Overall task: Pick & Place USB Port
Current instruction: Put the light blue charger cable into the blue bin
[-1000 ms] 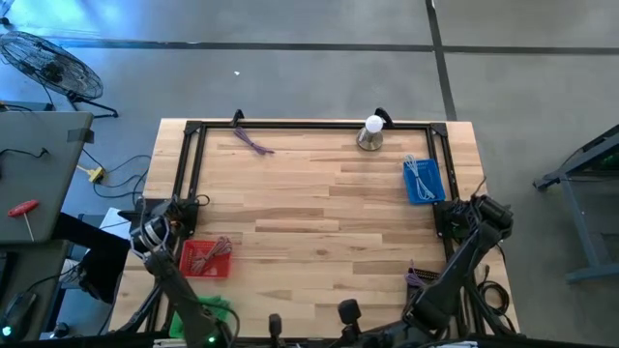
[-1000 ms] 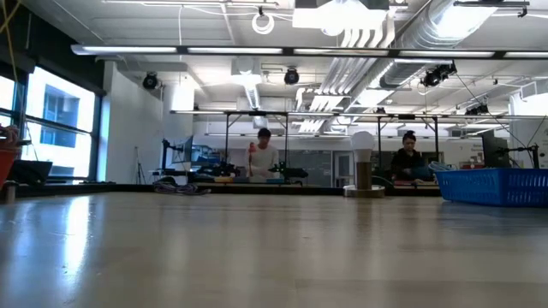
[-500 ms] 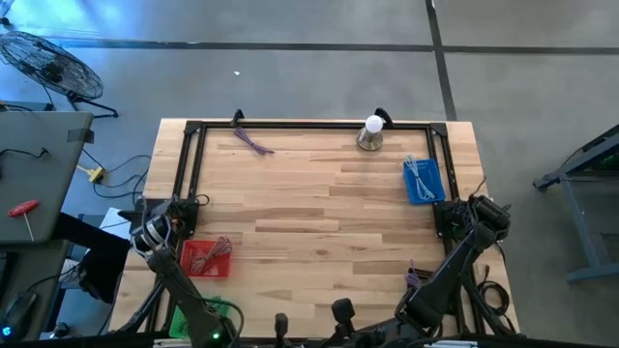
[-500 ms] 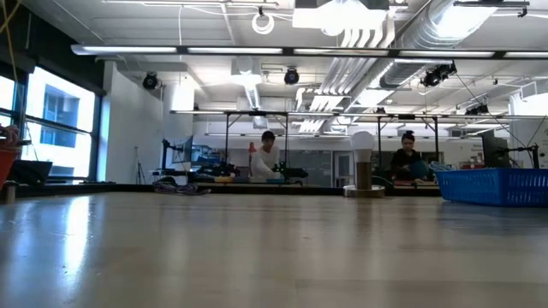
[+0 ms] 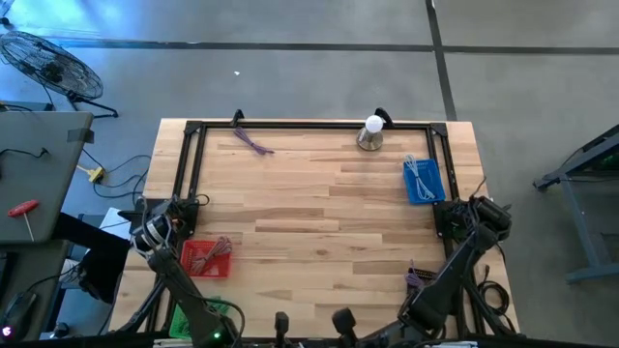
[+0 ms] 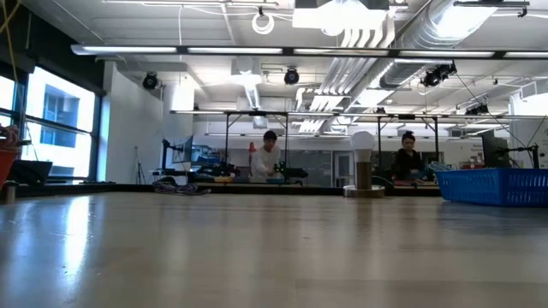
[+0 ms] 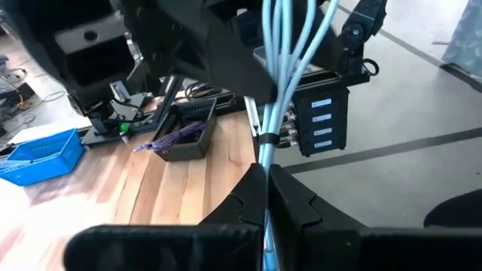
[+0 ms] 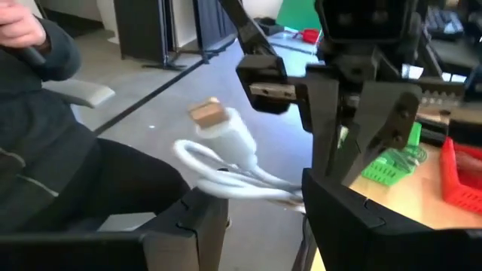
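Note:
My left gripper (image 5: 157, 230) hovers at the table's near edge. In the left wrist view its fingers (image 7: 265, 172) are shut on a bundle of light blue cables (image 7: 282, 68). My right gripper (image 5: 474, 215) hovers at the table's near edge. Its fingers (image 8: 260, 194) stand open, and a white cable (image 8: 233, 162) with a tan USB plug (image 8: 205, 113) loops across the gap. A black box with white-labelled ports (image 7: 320, 124) hangs on the black frame beside the right arm. My left gripper pinches the light blue bundle between its two fingers, just below a dark tie (image 7: 263, 137) around the strands. The strands lie along the fingers and rise past their tips, out of the picture. My right gripper's fingers stand apart around the white cable. Its strands reach the inner side of one finger (image 8: 309, 197); I cannot tell whether they touch it.
A blue basket of white cables (image 5: 423, 181) stands at the right and a dark basket of purple cables (image 5: 421, 278) near right. A red basket (image 5: 206, 257) and a green one (image 5: 208, 314) stand near left. A lamp (image 5: 371, 133) and a purple cable (image 5: 253, 142) lie far. A seated person (image 8: 45, 150) is close by.

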Robot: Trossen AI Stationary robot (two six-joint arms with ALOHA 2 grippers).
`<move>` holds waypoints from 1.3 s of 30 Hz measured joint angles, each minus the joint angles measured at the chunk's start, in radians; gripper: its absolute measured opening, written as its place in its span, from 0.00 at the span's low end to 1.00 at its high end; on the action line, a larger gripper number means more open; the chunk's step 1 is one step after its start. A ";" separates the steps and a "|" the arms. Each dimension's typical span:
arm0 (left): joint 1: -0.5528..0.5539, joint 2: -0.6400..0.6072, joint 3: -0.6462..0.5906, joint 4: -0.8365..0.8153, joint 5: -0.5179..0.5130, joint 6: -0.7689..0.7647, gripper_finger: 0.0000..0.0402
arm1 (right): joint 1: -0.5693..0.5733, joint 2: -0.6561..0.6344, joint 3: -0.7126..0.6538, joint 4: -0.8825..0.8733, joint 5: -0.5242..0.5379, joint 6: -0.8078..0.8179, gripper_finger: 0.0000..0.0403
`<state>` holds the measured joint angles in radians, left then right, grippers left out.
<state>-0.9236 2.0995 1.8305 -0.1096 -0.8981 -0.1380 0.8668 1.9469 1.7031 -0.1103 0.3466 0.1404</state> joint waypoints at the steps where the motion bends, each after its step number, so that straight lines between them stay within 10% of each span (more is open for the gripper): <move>1: 0.001 0.000 0.000 0.000 0.001 -0.001 0.00 | 0.003 0.000 0.000 0.006 0.006 -0.014 0.40; 19: 0.001 0.000 0.000 -0.005 -0.003 -0.001 0.00 | 0.004 0.000 0.000 0.011 0.013 -0.060 0.39; 29: 0.001 -0.002 0.000 -0.041 0.011 -0.004 0.05 | -0.010 -0.002 0.000 -0.016 0.011 -0.066 0.05; 39: 0.001 -0.002 0.000 -0.019 0.057 -0.024 0.24 | -0.009 -0.002 0.000 -0.097 0.082 -0.031 0.03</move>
<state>-0.9222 2.0975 1.8305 -0.1282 -0.8416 -0.1621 0.8574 1.9450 1.7031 -0.2073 0.4288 0.1097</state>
